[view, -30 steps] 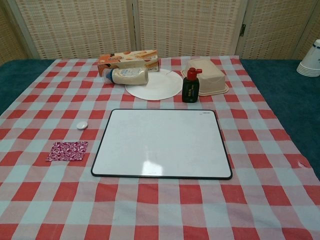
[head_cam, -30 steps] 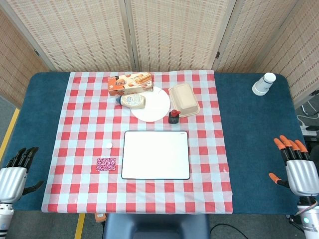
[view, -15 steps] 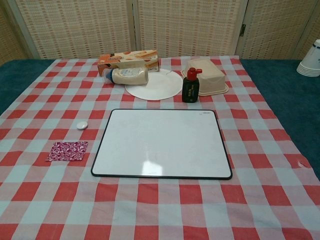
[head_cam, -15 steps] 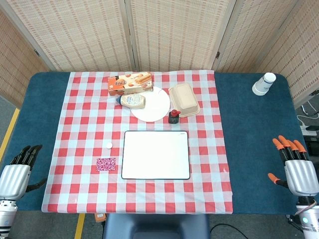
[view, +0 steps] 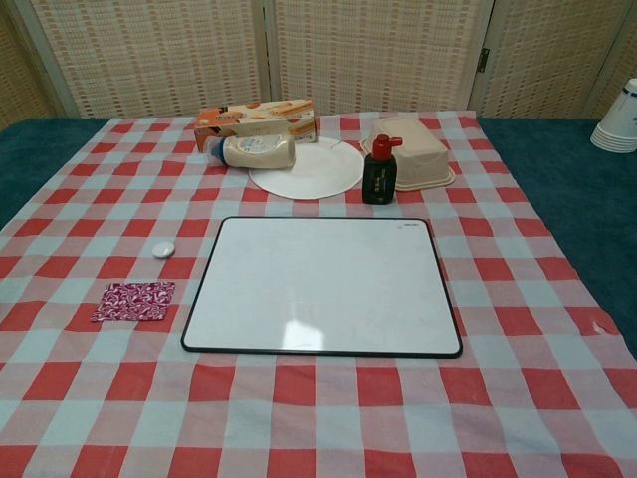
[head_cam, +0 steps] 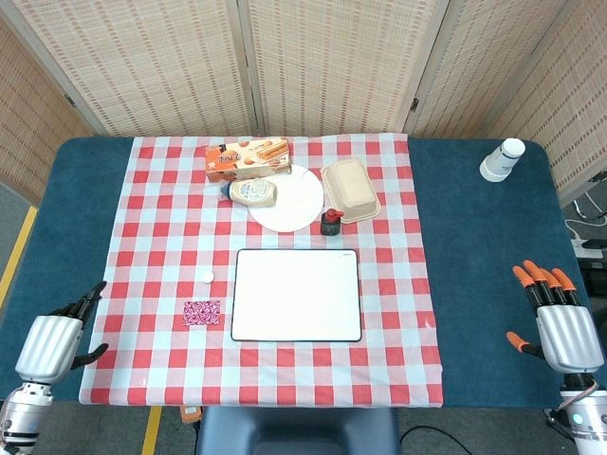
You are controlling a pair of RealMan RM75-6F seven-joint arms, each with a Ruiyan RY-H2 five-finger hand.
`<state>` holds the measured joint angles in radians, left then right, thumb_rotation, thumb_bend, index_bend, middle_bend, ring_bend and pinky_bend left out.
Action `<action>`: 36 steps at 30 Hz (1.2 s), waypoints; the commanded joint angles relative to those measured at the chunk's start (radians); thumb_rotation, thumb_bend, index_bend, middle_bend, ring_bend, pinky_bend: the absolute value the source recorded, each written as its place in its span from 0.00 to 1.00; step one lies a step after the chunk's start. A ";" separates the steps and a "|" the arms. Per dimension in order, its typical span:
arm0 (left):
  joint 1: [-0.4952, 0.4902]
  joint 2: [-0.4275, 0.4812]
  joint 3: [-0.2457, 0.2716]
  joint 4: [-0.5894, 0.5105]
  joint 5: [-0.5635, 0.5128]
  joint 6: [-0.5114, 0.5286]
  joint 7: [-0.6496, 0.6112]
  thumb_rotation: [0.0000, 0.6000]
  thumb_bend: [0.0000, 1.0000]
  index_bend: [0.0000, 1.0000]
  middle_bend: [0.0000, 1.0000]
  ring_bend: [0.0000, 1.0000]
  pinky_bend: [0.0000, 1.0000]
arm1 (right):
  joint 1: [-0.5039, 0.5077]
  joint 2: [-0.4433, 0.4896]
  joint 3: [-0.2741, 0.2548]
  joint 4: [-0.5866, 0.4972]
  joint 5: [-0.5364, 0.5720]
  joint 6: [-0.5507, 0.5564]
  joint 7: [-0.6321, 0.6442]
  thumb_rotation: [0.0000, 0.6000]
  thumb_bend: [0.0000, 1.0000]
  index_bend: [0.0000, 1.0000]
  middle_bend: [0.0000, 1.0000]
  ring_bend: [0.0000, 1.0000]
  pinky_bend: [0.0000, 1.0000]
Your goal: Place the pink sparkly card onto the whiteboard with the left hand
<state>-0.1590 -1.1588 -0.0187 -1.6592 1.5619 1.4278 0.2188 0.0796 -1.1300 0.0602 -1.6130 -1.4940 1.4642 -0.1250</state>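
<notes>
Woven-reed folding screen (head_cam: pixel 322 62) with pale wooden frames closes off the back and both sides. Table (head_cam: pixel 479 246) covered in dark teal cloth. Grey floor (head_cam: pixel 11 223) at left, yellow line (head_cam: pixel 17 256) running along it. Even, bright overhead light; cables at right edge.

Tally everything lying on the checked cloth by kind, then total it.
Whiteboard: 1
Pink card: 1
Small white cap: 1
White plate: 1
Bottles (pale one, dark one): 2
Biscuit box: 1
Beige container: 1
Total: 8
</notes>
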 commanded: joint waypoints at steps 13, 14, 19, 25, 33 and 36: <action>-0.044 -0.277 -0.048 -0.068 -0.174 -0.101 0.193 1.00 0.21 0.30 0.99 0.97 0.96 | -0.005 0.016 -0.003 -0.003 -0.004 0.007 0.028 1.00 0.00 0.11 0.02 0.00 0.10; -0.046 -0.279 -0.049 -0.072 -0.183 -0.107 0.201 1.00 0.21 0.30 0.99 0.97 0.96 | -0.005 0.017 -0.003 -0.003 -0.005 0.007 0.028 1.00 0.00 0.11 0.02 0.00 0.10; -0.070 -0.299 -0.065 -0.098 -0.264 -0.147 0.286 1.00 0.21 0.29 0.99 0.97 0.96 | -0.002 0.017 -0.005 -0.002 -0.007 0.000 0.030 1.00 0.00 0.11 0.02 0.00 0.10; -0.126 -0.399 -0.117 -0.023 -0.390 -0.184 0.374 1.00 0.21 0.29 0.99 0.97 0.95 | -0.001 0.018 -0.010 -0.003 -0.010 -0.005 0.027 1.00 0.00 0.11 0.02 0.00 0.10; -0.177 -0.432 -0.135 0.016 -0.462 -0.217 0.420 1.00 0.22 0.29 0.99 0.97 0.96 | 0.002 0.015 -0.008 -0.002 -0.002 -0.011 0.019 1.00 0.00 0.11 0.02 0.00 0.10; -0.194 -0.445 -0.143 0.021 -0.481 -0.220 0.432 1.00 0.22 0.29 0.99 0.97 0.96 | 0.002 0.015 -0.007 -0.003 -0.001 -0.010 0.018 1.00 0.00 0.11 0.02 0.00 0.10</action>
<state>-0.3508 -1.6017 -0.1592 -1.6401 1.0833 1.2096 0.6482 0.0815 -1.1148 0.0529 -1.6160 -1.4951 1.4537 -0.1069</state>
